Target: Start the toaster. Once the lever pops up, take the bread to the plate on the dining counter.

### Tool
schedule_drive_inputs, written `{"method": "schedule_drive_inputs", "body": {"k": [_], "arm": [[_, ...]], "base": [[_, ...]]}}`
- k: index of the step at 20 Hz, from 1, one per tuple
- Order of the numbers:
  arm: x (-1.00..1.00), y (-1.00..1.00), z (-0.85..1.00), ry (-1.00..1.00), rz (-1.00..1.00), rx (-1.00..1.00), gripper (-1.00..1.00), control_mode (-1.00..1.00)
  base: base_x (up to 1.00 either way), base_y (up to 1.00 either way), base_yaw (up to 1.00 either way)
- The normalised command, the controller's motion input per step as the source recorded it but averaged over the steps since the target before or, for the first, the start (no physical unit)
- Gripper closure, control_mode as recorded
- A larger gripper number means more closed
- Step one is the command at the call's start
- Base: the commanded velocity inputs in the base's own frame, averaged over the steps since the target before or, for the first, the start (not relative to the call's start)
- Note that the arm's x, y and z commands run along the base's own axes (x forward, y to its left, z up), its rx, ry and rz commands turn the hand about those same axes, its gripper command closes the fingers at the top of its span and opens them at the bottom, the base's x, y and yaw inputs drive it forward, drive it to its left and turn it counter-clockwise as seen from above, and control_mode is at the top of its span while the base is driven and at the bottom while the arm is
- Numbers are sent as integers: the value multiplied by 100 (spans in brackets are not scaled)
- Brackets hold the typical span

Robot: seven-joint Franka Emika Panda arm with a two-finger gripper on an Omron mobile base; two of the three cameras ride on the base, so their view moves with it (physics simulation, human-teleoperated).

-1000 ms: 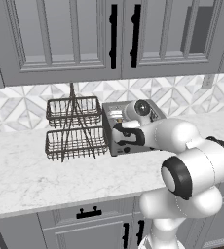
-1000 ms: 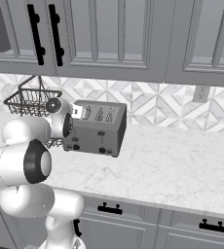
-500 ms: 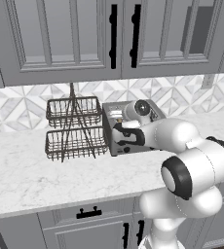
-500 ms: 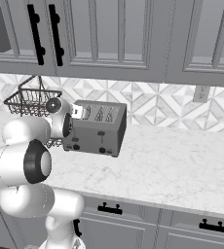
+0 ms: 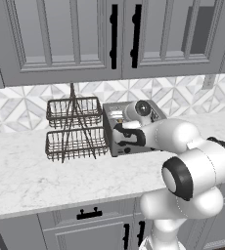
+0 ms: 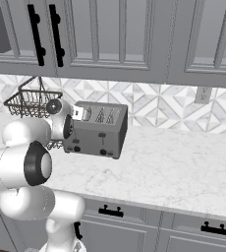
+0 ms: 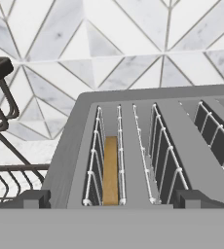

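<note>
The bread sits down inside the far-left slot of the toaster, which stands on the marble tabletop against the tiled wall. The gripper hangs right above the toaster's top; whether its fingers are open or closed, I cannot tell. By my reading the job is in its first stage: the slice is not yet lifted out, and the carry to the plate is all left. Just beside the toaster stands a two-tier wire rack, crowding that side.
</note>
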Motion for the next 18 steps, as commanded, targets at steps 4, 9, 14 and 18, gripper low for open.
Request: {"method": "schedule_drive_inputs", "body": {"k": [4, 9, 14, 18], "arm": [[0, 0, 0, 0, 0, 0, -100, -100], [0, 0, 0, 0, 0, 0, -100, -100], [0, 0, 0, 0, 0, 0, -100, -100], [0, 0, 0, 0, 0, 0, -100, -100]], "base": [[0, 0, 0], [0, 0, 0], [0, 0, 0], [0, 0, 0]]}}
